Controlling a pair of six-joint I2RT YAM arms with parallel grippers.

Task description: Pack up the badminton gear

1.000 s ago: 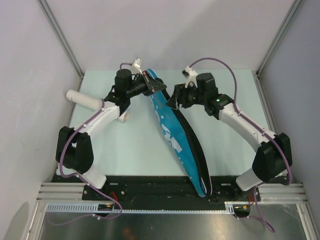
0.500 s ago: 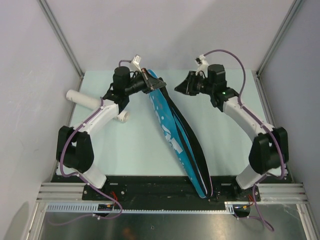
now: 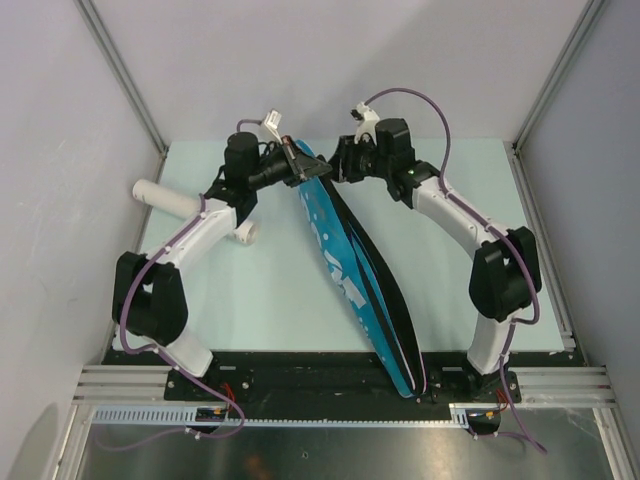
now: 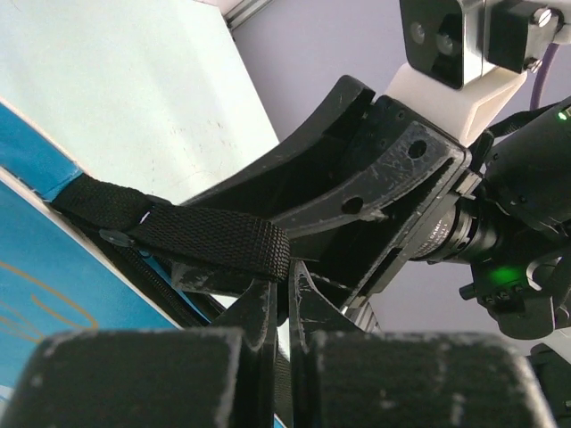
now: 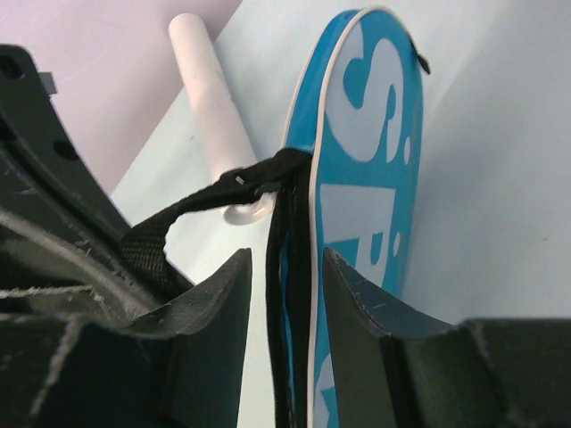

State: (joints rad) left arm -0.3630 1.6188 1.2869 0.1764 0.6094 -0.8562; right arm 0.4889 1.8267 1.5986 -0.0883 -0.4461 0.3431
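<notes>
The bag (image 3: 340, 262) lies diagonally on the desk (image 3: 250, 300), with the tube (image 3: 160, 194) well to its left. The left pincer (image 4: 282, 299) is clamped on the strap (image 4: 210, 239) at the bag's far end. The right pincer (image 5: 284, 267) stands open astride the black zip edge there. The step looks like working the zip. Next, the right pincer would need to close on the pull, which cannot be made out.

text | racket bag (image 5: 370, 192): big white letters on blue, "S" clear, next letters cut off | elsewhere: nothing readable
</notes>
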